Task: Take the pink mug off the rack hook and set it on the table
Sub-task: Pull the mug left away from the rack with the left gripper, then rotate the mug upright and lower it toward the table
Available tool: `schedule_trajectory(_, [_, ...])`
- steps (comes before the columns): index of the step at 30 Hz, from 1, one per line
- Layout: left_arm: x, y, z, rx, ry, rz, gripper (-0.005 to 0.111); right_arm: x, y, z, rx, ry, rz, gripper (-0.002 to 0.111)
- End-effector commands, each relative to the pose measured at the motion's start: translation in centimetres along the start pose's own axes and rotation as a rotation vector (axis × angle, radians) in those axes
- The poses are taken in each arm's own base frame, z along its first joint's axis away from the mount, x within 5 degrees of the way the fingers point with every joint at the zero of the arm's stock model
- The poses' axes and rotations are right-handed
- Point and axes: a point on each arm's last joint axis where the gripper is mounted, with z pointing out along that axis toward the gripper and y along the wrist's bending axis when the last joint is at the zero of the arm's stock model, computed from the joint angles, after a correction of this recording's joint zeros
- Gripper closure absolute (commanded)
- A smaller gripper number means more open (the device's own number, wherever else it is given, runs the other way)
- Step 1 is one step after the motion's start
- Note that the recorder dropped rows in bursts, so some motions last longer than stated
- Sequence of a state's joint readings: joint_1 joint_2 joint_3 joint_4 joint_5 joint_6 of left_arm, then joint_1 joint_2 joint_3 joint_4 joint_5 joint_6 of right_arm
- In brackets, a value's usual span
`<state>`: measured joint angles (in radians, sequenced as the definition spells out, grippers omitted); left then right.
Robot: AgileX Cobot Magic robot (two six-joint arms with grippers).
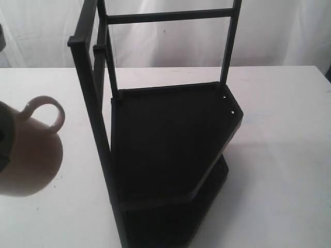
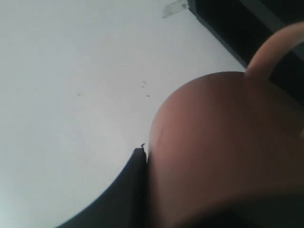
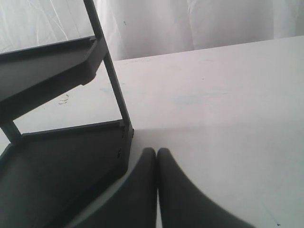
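Note:
The pink mug (image 1: 28,152) hangs at the far left of the exterior view, off the rack, its loop handle (image 1: 47,106) pointing up toward the rack. My left gripper (image 1: 3,138) is shut on it. In the left wrist view one dark finger (image 2: 129,187) presses against the mug (image 2: 223,147), and the other finger is hidden behind it. The rack hook (image 1: 99,47), a short black peg on the upper side bar, is bare. My right gripper (image 3: 157,153) is shut on nothing, low over the white table (image 3: 223,109) beside the rack's lower shelf (image 3: 57,166).
The tall black two-shelf rack (image 1: 170,139) stands mid-table, its posts rising out of the frame. White table (image 1: 279,155) spreads to its right and behind it. A white curtain (image 1: 170,46) hangs at the back. The left post (image 1: 93,108) stands close to the mug.

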<state>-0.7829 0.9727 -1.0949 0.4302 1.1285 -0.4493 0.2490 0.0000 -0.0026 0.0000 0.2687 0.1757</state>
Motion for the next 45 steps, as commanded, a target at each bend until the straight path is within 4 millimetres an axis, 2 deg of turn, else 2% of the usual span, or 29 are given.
schedule_trajectory(1, [2.1,-0.7,0.1,0.251,0.031,-0.037,0.107,0.0,0.0,0.0,0.001,-0.001,0.007,0.108])
schedule_trajectory(9, [2.9,1.0,2.6,0.346,-0.028,-0.126,0.107,0.0,0.0,0.0,0.000,-0.003,0.007,0.108])
schedule_trajectory(16, [2.7,3.5,4.9,0.285,0.014,-0.175,0.107,0.0,0.0,0.0,0.001,-0.002,0.007,0.108])
schedule_trajectory(24, [1.8,5.1,9.4,0.252,0.152,-0.183,0.107,0.0,0.0,0.0,0.001,-0.002,0.009,0.108])
schedule_trajectory(29, [1.2,6.5,11.6,0.128,0.170,-0.225,0.107,0.0,0.0,0.0,0.000,-0.003,0.009,0.108])
schedule_trajectory(34, [0.7,6.9,13.4,0.107,0.176,-0.230,0.107,0.0,0.0,0.0,0.000,-0.003,0.009,0.108])
schedule_trajectory(39, [0.1,7.2,16.0,0.107,0.197,-0.230,0.107,0.0,0.0,0.0,0.000,-0.003,0.009,0.108])
schedule_trajectory(45, [-1.3,7.8,18.0,0.123,0.282,-0.210,0.107,0.1,0.0,0.0,0.001,-0.001,0.009,0.108])
